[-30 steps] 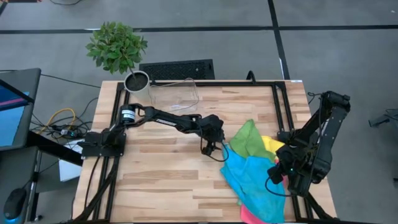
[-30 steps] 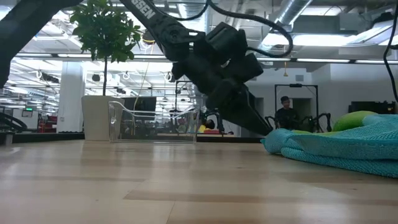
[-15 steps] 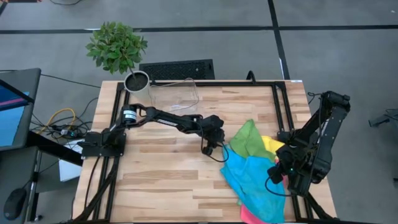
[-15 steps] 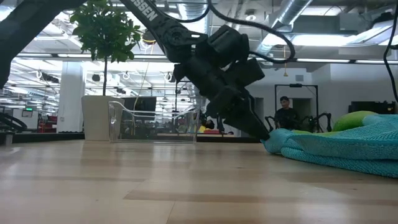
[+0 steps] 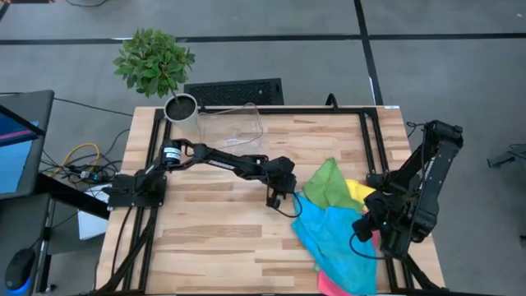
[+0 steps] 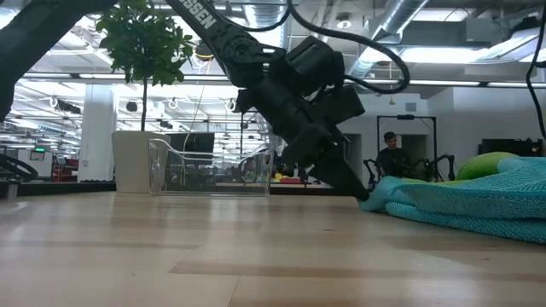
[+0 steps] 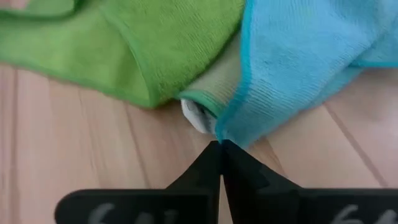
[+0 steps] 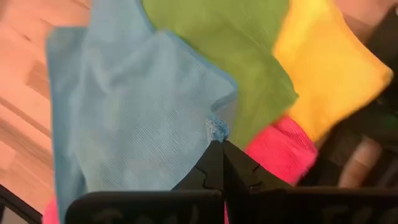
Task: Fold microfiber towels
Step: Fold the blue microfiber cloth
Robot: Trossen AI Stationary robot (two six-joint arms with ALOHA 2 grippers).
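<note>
Wooden table (image 5: 214, 238), far edge: potted green plant (image 5: 154, 62) beside clear plastic bin (image 5: 230, 125); nothing lies btwn these and the heap of soft microfiber towels (image 5: 337, 222) (blue, bright green, yellow, pink) at table's right half. Left gripper (image 5: 275, 200), fingers pressed together, tips at the blue towel (image 7: 298, 56) corner, w/ a pale green edge and white tag (image 7: 198, 115) just beside; grip on cloth not confirmable. Right gripper (image 8: 217, 146), clenched on a bit of the blue towel, sits over heap's right side; heap's long axis runs far-to-near.

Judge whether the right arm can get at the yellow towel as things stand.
Probably yes: the yellow towel lies beside the shut right gripper, partly under the green towel, its outer edge uncovered.
</note>
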